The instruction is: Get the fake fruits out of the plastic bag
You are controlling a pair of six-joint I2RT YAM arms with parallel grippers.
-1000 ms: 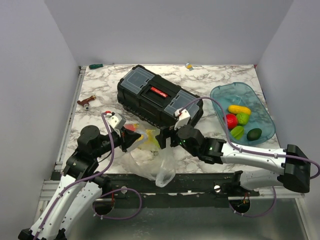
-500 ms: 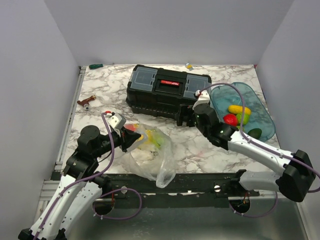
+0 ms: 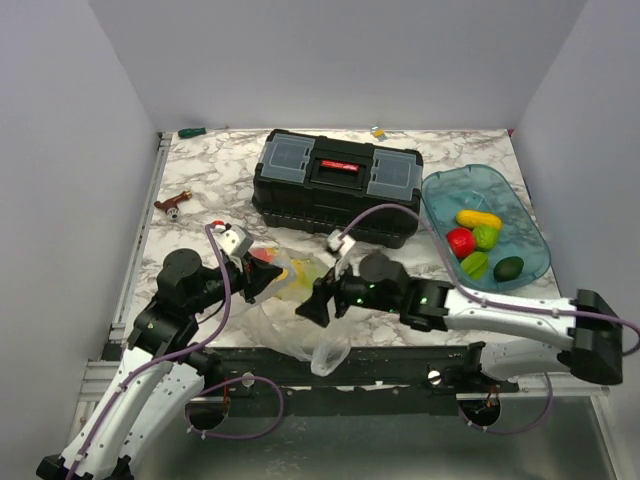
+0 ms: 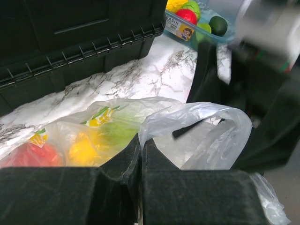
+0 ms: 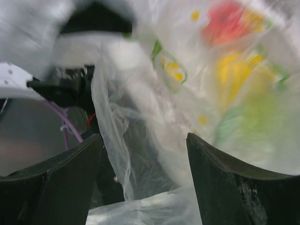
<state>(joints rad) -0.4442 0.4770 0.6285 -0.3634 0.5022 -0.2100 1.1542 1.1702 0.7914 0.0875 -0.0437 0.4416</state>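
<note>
The clear plastic bag (image 3: 300, 322) lies crumpled at the table's near edge, with red (image 4: 29, 154), yellow (image 4: 84, 149) and green (image 4: 118, 135) fake fruits still inside. My left gripper (image 3: 266, 283) is shut on a fold of the bag's film (image 4: 187, 123). My right gripper (image 3: 312, 306) is open at the bag's mouth, its fingers (image 5: 232, 180) on either side of loose film (image 5: 140, 140). More fake fruits lie in the blue tray (image 3: 445, 186): red (image 3: 461, 241), yellow (image 3: 479, 218), light green (image 3: 474, 264) and dark green (image 3: 509, 268).
A black toolbox (image 3: 337, 184) with a red label stands behind the bag. A small brown tool (image 3: 171, 204) lies at the left. A green object (image 3: 191, 132) and a small yellow item (image 3: 377, 131) sit by the back wall. The metal table rim (image 3: 380, 362) runs below the bag.
My right arm swung from beside the blue tray back left to the bag's mouth. The toolbox, turned earlier, now sits square. My left gripper has kept its hold on the bag.
</note>
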